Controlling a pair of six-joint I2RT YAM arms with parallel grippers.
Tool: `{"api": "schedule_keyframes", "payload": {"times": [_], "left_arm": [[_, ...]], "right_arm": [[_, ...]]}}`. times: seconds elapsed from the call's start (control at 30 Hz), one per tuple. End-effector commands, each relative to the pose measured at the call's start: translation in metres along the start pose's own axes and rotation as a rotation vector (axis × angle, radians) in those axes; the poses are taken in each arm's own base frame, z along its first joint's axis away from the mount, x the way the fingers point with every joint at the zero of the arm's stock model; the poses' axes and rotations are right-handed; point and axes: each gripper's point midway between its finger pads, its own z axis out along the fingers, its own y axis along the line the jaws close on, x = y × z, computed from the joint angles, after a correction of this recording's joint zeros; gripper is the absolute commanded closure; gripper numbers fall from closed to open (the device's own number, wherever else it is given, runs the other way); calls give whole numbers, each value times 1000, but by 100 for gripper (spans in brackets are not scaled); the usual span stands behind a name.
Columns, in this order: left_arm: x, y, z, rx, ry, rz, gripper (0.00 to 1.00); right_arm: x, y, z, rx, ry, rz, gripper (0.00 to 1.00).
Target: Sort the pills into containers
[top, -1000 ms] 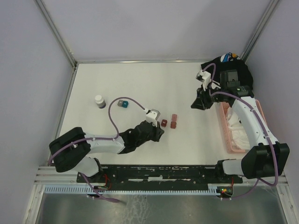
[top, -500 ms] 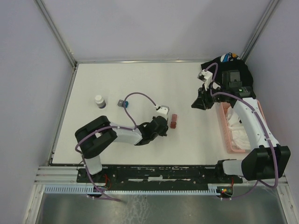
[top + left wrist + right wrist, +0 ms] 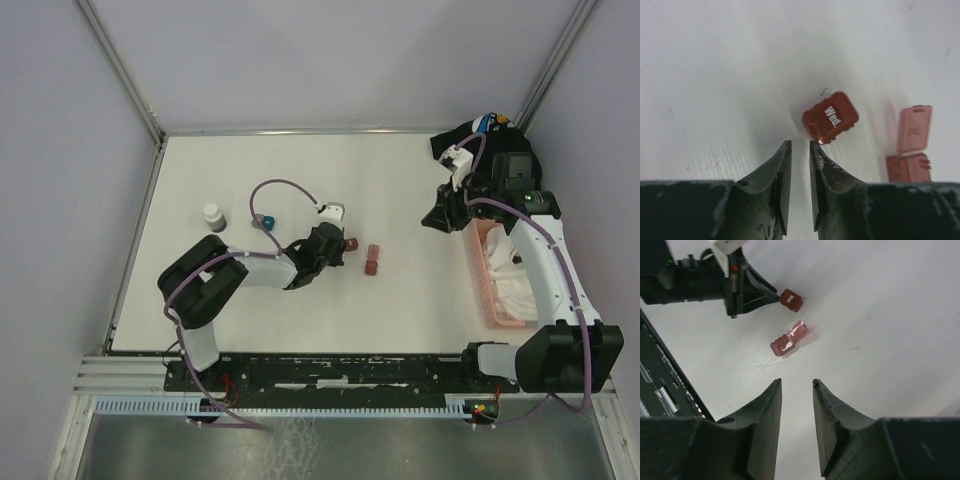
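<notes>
my left tool (image 3: 799, 145), slightly open and empty, sits just beside the wed. box (image 3: 830, 117); a stray nudge could skid that box into the open box (image 3: 910, 165) near it.

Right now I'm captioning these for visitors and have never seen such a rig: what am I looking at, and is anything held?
Two robot arms are bolted at a table's near edge, each ending in a two-finger gripper. The wide picture looks down from above; the other two come from cameras on the wrists, so the dark prongs are each arm's own fingers. On the white table lie a closed dark-red box marked "Wed.", an open box, a small vial and a pink basket. The left gripper sits at the closed box's corner, jaws slightly apart; the right gripper hangs open. Neither holds anything.
</notes>
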Motion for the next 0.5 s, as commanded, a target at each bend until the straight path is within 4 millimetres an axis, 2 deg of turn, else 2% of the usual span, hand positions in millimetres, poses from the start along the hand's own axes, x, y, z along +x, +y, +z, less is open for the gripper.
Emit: {"api": "schedule_keyframes", "payload": {"times": [0.0, 0.07, 0.13, 0.23, 0.27, 0.3, 0.37, 0.47], "left_arm": [[-63, -35, -43, 211, -178, -3, 68], [-70, -39, -69, 293, -234, -13, 61], [-76, -39, -94, 358, -296, -19, 48], [-69, -38, -124, 452, -346, -28, 22], [-62, -39, -132, 489, -341, -19, 17], [-51, -40, -139, 529, -324, -6, 16], [-42, -40, -150, 572, -318, -3, 15], [-40, -34, -171, 607, -360, -33, 13]], "right_arm": [[-3, -43, -17, 215, -13, -7, 56], [2, -69, -26, 347, 8, -6, 47], [3, -94, -36, 473, 21, -13, 31], [0, -129, -49, 627, 44, -9, 9], [-1, -141, -52, 667, 53, -1, 5], [-3, -153, -55, 699, 67, 15, 3], [0, -176, -55, 722, 107, 51, 3], [9, -201, -45, 704, 187, 107, 4]]}}
